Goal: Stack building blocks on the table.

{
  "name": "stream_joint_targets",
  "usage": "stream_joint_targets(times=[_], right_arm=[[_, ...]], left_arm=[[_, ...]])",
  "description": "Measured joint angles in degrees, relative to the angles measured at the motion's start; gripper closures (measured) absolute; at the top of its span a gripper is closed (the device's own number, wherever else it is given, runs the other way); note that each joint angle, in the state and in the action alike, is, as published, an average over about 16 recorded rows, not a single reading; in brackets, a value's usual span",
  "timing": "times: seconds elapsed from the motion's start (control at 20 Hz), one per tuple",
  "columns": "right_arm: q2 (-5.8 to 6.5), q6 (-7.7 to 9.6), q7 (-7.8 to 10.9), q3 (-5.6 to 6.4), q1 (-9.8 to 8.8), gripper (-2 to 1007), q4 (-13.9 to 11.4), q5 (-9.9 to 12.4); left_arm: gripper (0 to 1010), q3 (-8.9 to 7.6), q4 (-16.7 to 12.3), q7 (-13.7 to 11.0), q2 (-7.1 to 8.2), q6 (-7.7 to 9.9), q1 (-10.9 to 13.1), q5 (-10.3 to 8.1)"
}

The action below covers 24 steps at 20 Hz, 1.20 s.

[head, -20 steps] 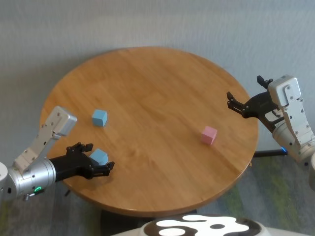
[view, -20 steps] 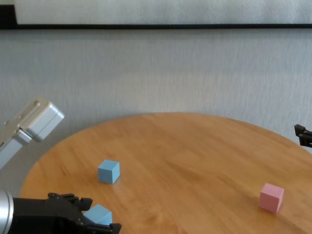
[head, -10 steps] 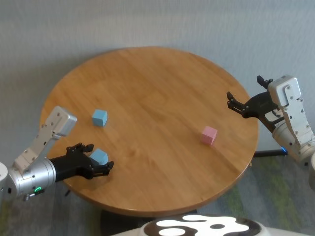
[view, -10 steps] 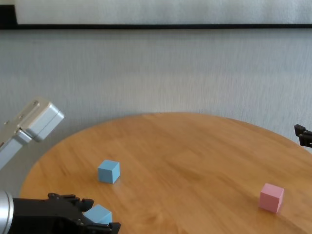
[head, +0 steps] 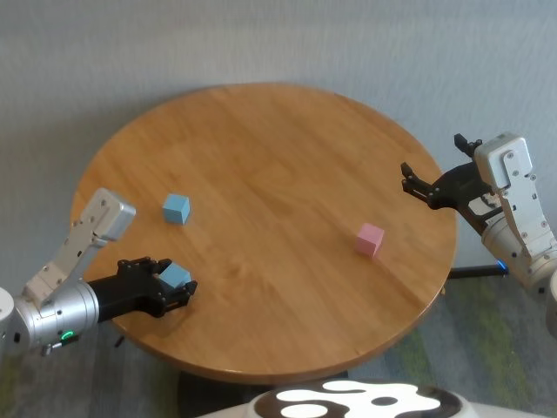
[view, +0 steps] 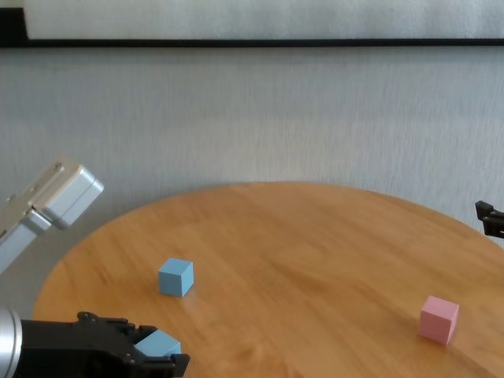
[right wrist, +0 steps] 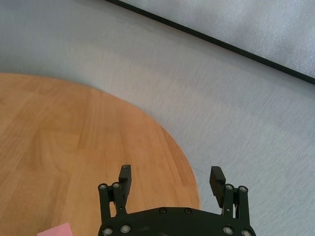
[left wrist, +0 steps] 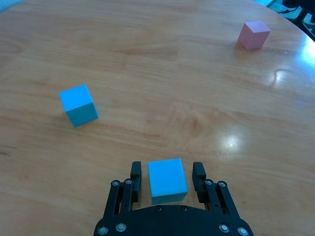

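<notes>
Nearest us, our left gripper (left wrist: 167, 179) sits low at the near-left edge of the round table (head: 287, 165), fingers (left wrist: 135, 173) straddling the near light-blue cube (left wrist: 167, 180), one on each flank, with thin gaps visible on both sides in the left wrist view; so we call it narrowed around the cube, not yet clamped, cube on the wood. The cube sits square to the fingers, no long axis to worry about. The table rim is just behind the wrist, so our likely exit is up and forward. The second light-blue cube (head: 177, 208) lies near, farther in and slightly to the left, clear wood all round it; likely stack base. The pink cube (head: 369, 239) is well apart on the right side, nearer our right gripper (head: 439, 181), which hangs wide open and empty off the right rim.
</notes>
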Motion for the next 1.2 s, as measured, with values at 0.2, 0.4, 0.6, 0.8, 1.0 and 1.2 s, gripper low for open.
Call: stream_joint_targets(times=[0.2,0.4,0.6,0.8,1.0,1.2], right_arm=[[0.0,0.0,0.0,0.0,0.0,0,0.0,0.0],[0.0,0.0,0.0,0.0,0.0,0,0.0,0.0],[0.0,0.0,0.0,0.0,0.0,0,0.0,0.0],[0.0,0.0,0.0,0.0,0.0,0,0.0,0.0],[0.0,0.0,0.0,0.0,0.0,0,0.0,0.0],[0.0,0.0,0.0,0.0,0.0,0,0.0,0.0]], left_arm=[[441,-0.01,0.0,0.0,0.0,-0.06,0.0,-0.01],[532,-0.08,-0.1,-0.1,0.0,-0.38,0.1,-0.01],[592,-0.19,-0.1,-0.5,0.0,-1.2,0.3,0.03],[615,-0.24,0.0,-1.2,0.0,-2.33,0.3,0.1],[615,0.08,0.5,-2.7,-0.04,-4.03,-0.2,0.35],[615,0.95,1.8,-4.7,-0.23,-5.89,-1.5,0.91]])
